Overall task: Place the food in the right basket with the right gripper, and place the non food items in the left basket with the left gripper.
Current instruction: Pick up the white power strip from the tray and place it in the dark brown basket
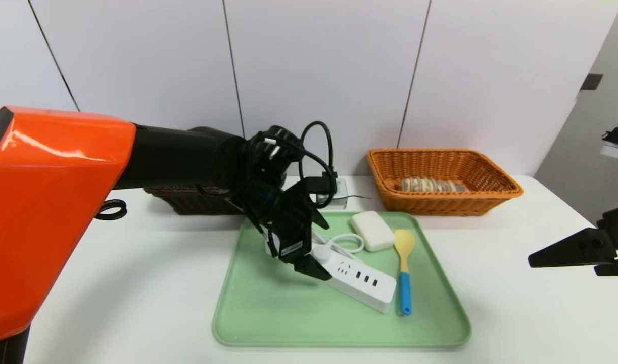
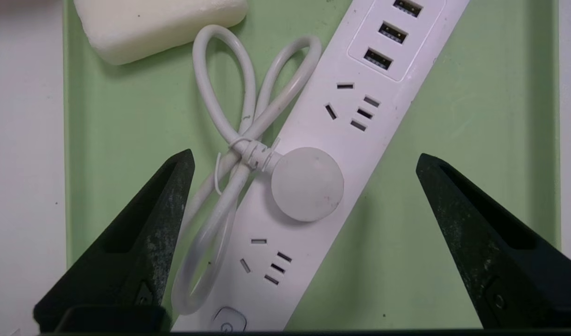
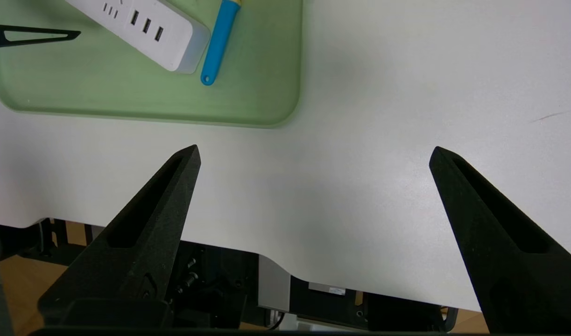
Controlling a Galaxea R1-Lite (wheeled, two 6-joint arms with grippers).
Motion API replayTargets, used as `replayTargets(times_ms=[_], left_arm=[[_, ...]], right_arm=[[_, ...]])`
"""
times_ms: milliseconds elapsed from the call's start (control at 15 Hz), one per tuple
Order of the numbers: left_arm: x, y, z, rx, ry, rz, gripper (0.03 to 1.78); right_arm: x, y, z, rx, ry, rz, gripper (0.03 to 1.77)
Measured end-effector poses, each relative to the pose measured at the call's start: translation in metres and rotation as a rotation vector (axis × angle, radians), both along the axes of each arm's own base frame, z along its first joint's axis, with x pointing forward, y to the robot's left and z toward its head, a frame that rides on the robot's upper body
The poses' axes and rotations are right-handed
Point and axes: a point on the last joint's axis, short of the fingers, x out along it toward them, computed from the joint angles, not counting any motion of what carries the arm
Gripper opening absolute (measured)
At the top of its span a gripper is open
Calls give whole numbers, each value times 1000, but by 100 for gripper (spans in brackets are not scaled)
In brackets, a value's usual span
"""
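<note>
The left hand (image 1: 309, 253) hangs released over the power strip (image 1: 357, 277) on the green tray (image 1: 268, 308), fingers (image 2: 140, 242) spread either side of its cord end, gripping nothing. The right hand (image 3: 313, 154) waits released above the desk (image 1: 516, 283) at the right. The loaf (image 1: 430, 185) lies in the orange basket (image 1: 495, 189); the white block (image 1: 372, 230) and spoon (image 1: 404, 268) lie on the tray, the dark basket (image 1: 187, 201) far left.
</note>
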Motion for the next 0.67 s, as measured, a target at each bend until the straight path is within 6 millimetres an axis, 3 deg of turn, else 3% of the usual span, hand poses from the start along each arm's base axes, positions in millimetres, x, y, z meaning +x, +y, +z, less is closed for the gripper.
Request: replayTargets(times_ms=[667], left_arm=[[-3,-21,-3,142,-34,29,169]], right_arm=[[0,0,0,1,1,-2,170]])
